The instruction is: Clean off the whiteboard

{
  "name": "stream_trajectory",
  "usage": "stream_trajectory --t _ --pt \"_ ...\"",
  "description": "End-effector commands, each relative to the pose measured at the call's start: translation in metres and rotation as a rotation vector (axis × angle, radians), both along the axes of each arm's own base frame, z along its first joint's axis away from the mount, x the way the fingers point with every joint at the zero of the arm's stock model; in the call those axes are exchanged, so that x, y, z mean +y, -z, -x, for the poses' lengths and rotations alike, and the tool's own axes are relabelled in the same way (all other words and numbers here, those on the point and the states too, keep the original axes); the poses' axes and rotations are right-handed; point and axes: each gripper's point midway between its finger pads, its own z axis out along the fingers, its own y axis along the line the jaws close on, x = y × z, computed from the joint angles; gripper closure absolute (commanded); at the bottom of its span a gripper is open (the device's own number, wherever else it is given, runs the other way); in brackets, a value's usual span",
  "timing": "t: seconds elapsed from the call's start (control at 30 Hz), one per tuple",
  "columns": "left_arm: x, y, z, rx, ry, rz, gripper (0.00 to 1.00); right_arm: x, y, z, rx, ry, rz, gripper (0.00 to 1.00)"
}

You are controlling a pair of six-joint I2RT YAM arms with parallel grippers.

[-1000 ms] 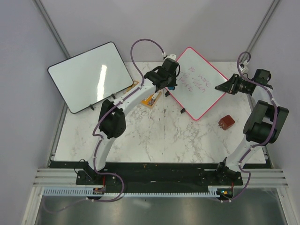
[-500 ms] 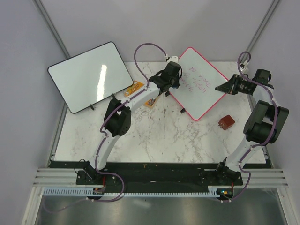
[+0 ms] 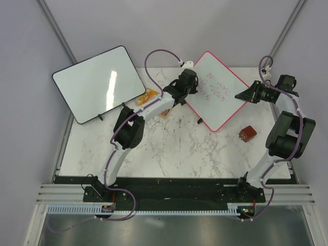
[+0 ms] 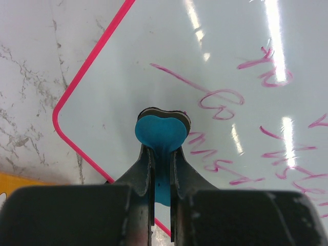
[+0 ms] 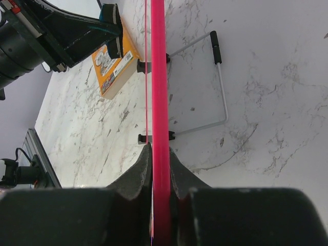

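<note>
The pink-framed whiteboard (image 3: 218,92) stands tilted at the back middle of the table, with pink handwriting on it. My left gripper (image 3: 188,91) is shut on a blue heart-shaped eraser (image 4: 160,132), whose pad rests on the board's face (image 4: 230,56) near its lower left corner, beside the writing. My right gripper (image 3: 241,96) is shut on the board's right edge; in the right wrist view the pink frame (image 5: 159,77) runs straight up between the fingers (image 5: 141,174).
A larger black-framed whiteboard (image 3: 98,83) leans at the back left. An orange packet (image 3: 146,96) lies by the left arm, and also shows in the right wrist view (image 5: 117,67). A red-brown block (image 3: 247,133) sits front right. The board's wire stand (image 5: 218,87) rests on the marble.
My left gripper with the eraser has moved right and up along the board's left part. The orange packet has stayed in place beside the arm. My right gripper has held still.
</note>
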Motion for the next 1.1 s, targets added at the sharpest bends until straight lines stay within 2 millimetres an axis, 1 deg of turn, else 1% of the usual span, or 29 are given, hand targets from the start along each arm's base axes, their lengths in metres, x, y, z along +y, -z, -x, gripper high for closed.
stream_trajectory --t 0.0,0.1,0.2,0.3,0.33,0.47,0.53,0.57,0.63,0.67,0.73,0.77,0.83,0.87,0.9,0.97,1.03,1.07 --pt "-0.014 -0.021 -0.012 -0.074 0.029 0.089 0.98 -0.005 0.04 0.002 0.01 0.014 0.244 1.0" --pt "-0.024 -0.017 -0.013 -0.066 0.096 0.119 0.98 -0.005 0.036 0.004 -0.008 0.018 0.259 1.0" --pt "-0.037 -0.013 -0.009 -0.059 0.162 0.13 0.98 -0.004 0.031 0.005 -0.034 0.02 0.267 1.0" --pt "-0.04 -0.009 -0.009 -0.055 0.178 0.134 0.98 -0.002 0.029 0.005 -0.049 0.015 0.278 1.0" --pt "-0.041 -0.005 -0.009 -0.048 0.184 0.132 0.98 -0.001 0.028 0.005 -0.054 0.011 0.282 1.0" --pt "-0.05 0.003 0.001 -0.024 0.236 0.141 0.98 0.005 0.027 0.006 -0.064 -0.009 0.293 1.0" --pt "-0.058 0.008 0.011 -0.008 0.265 0.146 0.98 0.009 0.027 0.006 -0.066 -0.023 0.299 1.0" --pt "-0.067 0.009 0.019 -0.014 0.289 0.135 0.98 0.011 0.028 0.007 -0.065 -0.031 0.305 1.0" --pt "-0.077 0.011 0.031 -0.014 0.317 0.123 0.98 0.016 0.03 0.007 -0.063 -0.044 0.319 1.0" --pt "-0.089 0.012 0.045 -0.009 0.344 0.121 0.98 0.015 0.031 0.006 -0.062 -0.043 0.325 1.0" --pt "-0.101 0.01 0.058 -0.021 0.375 0.113 0.98 0.019 0.03 0.006 -0.063 -0.052 0.324 1.0" --pt "-0.113 0.01 0.074 -0.023 0.402 0.111 0.98 0.02 0.03 0.007 -0.062 -0.054 0.324 1.0" --pt "-0.125 0.008 0.088 -0.027 0.424 0.112 0.98 0.021 0.031 0.008 -0.061 -0.057 0.326 1.0" --pt "-0.135 0.009 0.103 -0.022 0.451 0.114 0.98 0.021 0.032 0.008 -0.06 -0.057 0.325 1.0" --pt "-0.142 0.004 0.109 -0.04 0.457 0.131 0.98 0.021 0.032 0.007 -0.057 -0.058 0.324 1.0" --pt "-0.156 0.007 0.125 -0.064 0.469 0.126 0.98 0.02 0.032 0.007 -0.06 -0.053 0.325 1.0" --pt "-0.161 0.009 0.127 -0.078 0.451 0.115 0.98 0.021 0.032 0.008 -0.059 -0.053 0.325 1.0" --pt "-0.157 0.014 0.12 -0.077 0.406 0.103 0.98 0.02 0.032 0.007 -0.063 -0.05 0.327 1.0"
